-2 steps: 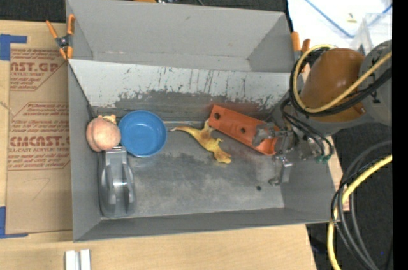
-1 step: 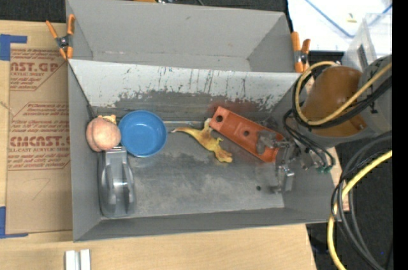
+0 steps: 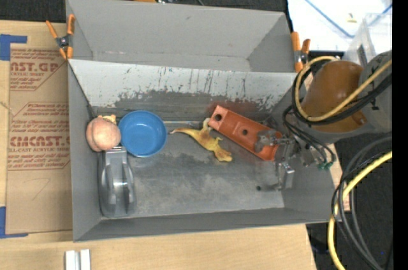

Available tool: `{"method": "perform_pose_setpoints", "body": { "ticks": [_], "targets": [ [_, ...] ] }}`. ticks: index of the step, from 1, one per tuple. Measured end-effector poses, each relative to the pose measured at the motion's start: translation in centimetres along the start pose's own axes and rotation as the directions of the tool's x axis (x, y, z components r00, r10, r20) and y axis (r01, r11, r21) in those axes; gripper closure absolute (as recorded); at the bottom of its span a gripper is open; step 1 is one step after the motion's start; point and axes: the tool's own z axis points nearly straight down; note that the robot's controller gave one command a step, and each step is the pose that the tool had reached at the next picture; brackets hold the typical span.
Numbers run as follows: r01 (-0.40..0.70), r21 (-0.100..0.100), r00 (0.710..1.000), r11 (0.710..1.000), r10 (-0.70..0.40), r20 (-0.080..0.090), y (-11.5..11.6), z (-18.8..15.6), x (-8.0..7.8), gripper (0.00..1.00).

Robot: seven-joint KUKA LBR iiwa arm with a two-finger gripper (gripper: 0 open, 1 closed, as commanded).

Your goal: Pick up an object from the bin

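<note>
The bin (image 3: 185,39) is finished in grey, with dark streaks marked across its rear wall. A blue bowl (image 3: 143,133), a pink-peach round fruit (image 3: 102,134), a yellow lizard-shaped piece (image 3: 205,138) and an orange-red block (image 3: 242,130) are contained

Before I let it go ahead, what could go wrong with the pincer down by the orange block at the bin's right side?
The pincer is close to the bin's right wall, so it may scrape the metal. The orange block has one end right beside the pincer. A nudge could shove the block onto the yellow lizard-shaped toy rather than grip it.
</note>
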Motion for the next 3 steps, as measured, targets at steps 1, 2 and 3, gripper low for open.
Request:
{"method": "perform_pose_setpoints", "body": {
  "ticks": [1, 2, 3],
  "targets": [
    [0.122, -0.001, 0.993, 0.993, -0.122, 0.001, 5.4, 1.1, 3.0, 1.0],
    [0.122, 0.0, 0.993, 0.993, -0.122, 0.001, 5.4, 1.1, 3.0, 1.0],
    [0.342, -0.001, 0.94, 0.94, -0.342, 0.001, 7.8, -6.2, 2.2, 1.0]
  ]
}}
